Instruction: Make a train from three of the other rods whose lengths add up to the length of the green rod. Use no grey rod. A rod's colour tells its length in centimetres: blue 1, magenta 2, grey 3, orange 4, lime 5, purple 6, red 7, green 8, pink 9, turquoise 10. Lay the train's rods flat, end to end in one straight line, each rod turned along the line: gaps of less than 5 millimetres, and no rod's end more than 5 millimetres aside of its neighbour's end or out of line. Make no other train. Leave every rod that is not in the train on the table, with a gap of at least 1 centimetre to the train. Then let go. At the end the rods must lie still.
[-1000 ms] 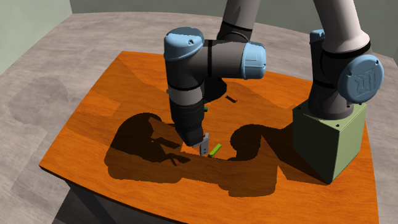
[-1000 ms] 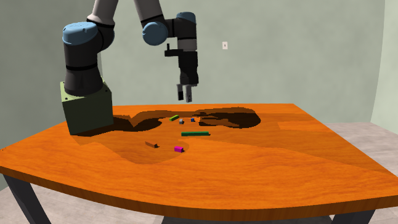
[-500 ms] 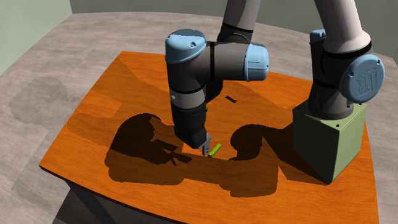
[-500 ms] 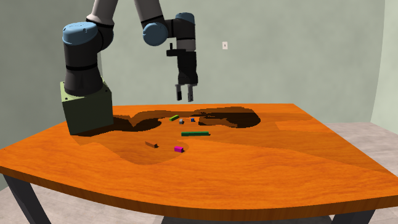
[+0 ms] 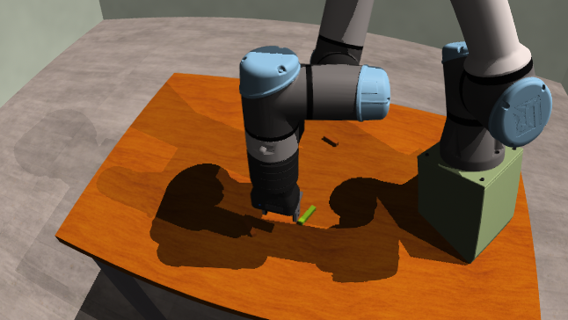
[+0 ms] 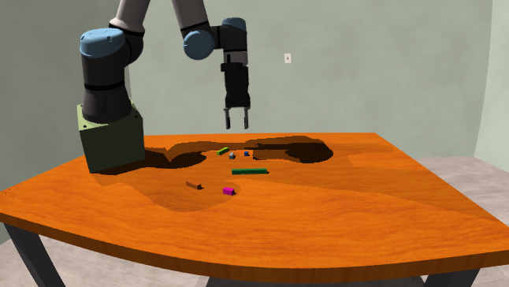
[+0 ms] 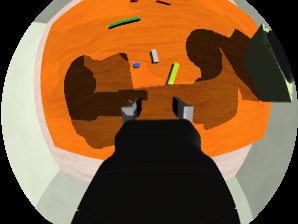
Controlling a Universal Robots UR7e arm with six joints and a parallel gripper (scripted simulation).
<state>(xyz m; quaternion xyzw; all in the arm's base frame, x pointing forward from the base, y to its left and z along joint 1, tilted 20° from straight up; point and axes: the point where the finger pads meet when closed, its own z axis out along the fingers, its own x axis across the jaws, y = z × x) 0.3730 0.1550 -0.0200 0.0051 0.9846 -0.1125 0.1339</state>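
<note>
My gripper (image 5: pixel 280 215) (image 6: pixel 236 126) (image 7: pixel 157 103) is open and empty, and hangs well above the table (image 5: pixel 132 141) (image 6: pixel 354 205) (image 7: pixel 87 36). Below and ahead of it lie a lime rod (image 5: pixel 306 214) (image 6: pixel 222 150) (image 7: pixel 173 74), a short grey rod (image 6: pixel 232 155) (image 7: pixel 154 56) and a small blue rod (image 6: pixel 246 154) (image 7: pixel 136 66), close together but apart. The long green rod (image 6: pixel 250 171) (image 7: pixel 124 22) lies farther out. Beyond it lie an orange rod (image 5: pixel 330 141) (image 6: pixel 194 185) (image 7: pixel 165 2) and a magenta rod (image 6: pixel 228 191). In the top view the arm hides the green, grey, blue and magenta rods.
The robot's olive base block (image 5: pixel 466 207) (image 6: pixel 110 142) (image 7: pixel 269 63) stands on the table at one side. Dark shadows of the arm fall across the table around the rods.
</note>
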